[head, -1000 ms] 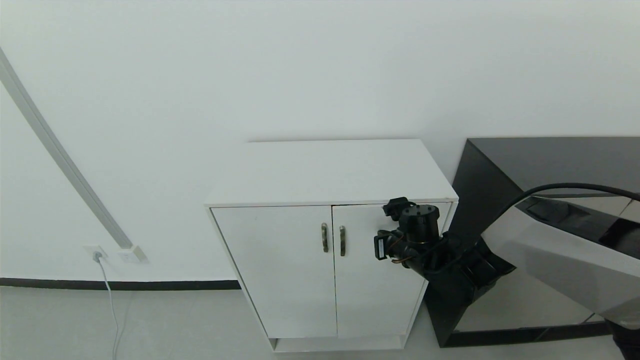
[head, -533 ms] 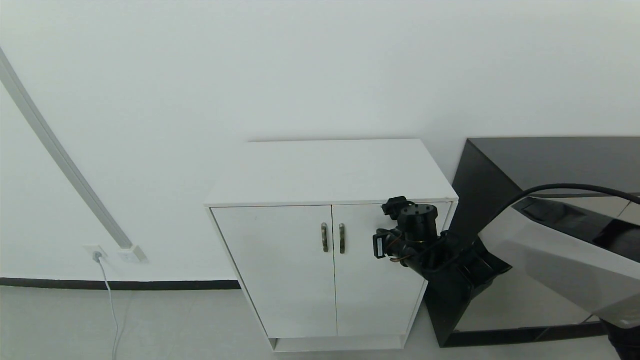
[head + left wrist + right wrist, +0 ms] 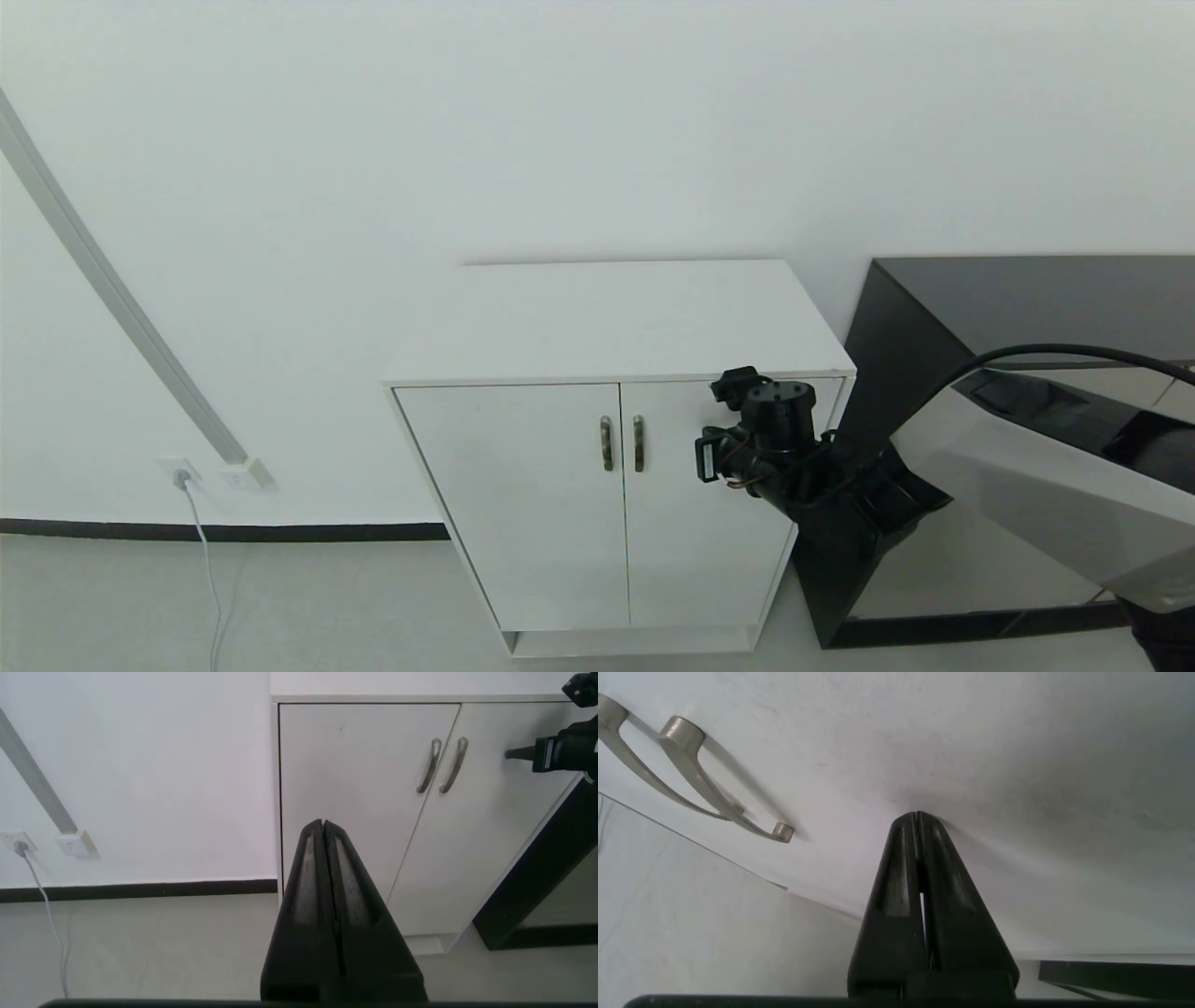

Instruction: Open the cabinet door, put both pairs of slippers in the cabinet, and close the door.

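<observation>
A white cabinet stands against the wall with both doors closed. Two metal handles sit side by side at the middle seam. My right gripper is shut, with nothing held, and its tips are at the face of the right door, to the right of the handles. The left wrist view shows that gripper level with the handles. My left gripper is shut and empty, held back from the cabinet in front of the left door.
A glossy black unit stands a little way from the cabinet's right side. On the wall at the left are a socket with a hanging cable and a slanted conduit. Bare floor lies in front.
My right arm has crept slightly left along the right door toward the handles. The doors have stayed closed.
</observation>
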Controlling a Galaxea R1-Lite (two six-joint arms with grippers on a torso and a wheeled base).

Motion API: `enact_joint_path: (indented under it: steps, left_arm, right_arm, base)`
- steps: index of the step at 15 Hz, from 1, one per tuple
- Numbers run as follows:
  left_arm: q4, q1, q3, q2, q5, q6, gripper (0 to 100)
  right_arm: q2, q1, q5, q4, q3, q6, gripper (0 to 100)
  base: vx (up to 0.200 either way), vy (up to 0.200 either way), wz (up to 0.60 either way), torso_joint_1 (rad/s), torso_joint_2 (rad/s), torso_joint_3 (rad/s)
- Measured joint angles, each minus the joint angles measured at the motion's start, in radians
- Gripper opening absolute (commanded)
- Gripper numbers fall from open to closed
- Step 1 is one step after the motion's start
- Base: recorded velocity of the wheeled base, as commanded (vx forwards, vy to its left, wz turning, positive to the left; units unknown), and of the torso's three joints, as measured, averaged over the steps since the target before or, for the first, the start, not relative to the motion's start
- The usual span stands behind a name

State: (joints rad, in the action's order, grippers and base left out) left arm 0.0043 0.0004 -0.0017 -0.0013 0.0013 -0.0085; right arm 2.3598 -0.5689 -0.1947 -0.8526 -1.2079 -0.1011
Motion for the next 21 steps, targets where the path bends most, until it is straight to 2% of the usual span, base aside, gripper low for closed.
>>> enact_joint_path:
  steps: [7, 12, 17, 21]
  left_arm:
    - [0.000, 0.001, 0.000, 0.000, 0.000, 0.000, 0]
    - [0.000, 0.001, 0.000, 0.000, 0.000, 0.000, 0]
    - [0.000, 0.001, 0.000, 0.000, 0.000, 0.000, 0]
    - [0.000, 0.001, 0.000, 0.000, 0.000, 0.000, 0]
  right_arm:
    - [0.007, 0.000, -0.003, -0.002, -0.010, 0.006, 0]
    - [-0.031, -0.005, -0.005, -0.005, 0.029, 0.006, 0]
    - [-0.109, -0.001, -0.037, -0.021, 0.153, 0.006, 0]
    - [-0.211, 0.018, -0.078, -0.060, 0.314, 0.008, 0]
  base:
    - [0.000, 0.000, 0.00, 0.000, 0.00, 0.000]
    - [0.000, 0.000, 0.00, 0.000, 0.00, 0.000]
    - [0.000, 0.000, 0.00, 0.000, 0.00, 0.000]
    - [0.000, 0.000, 0.00, 0.000, 0.00, 0.000]
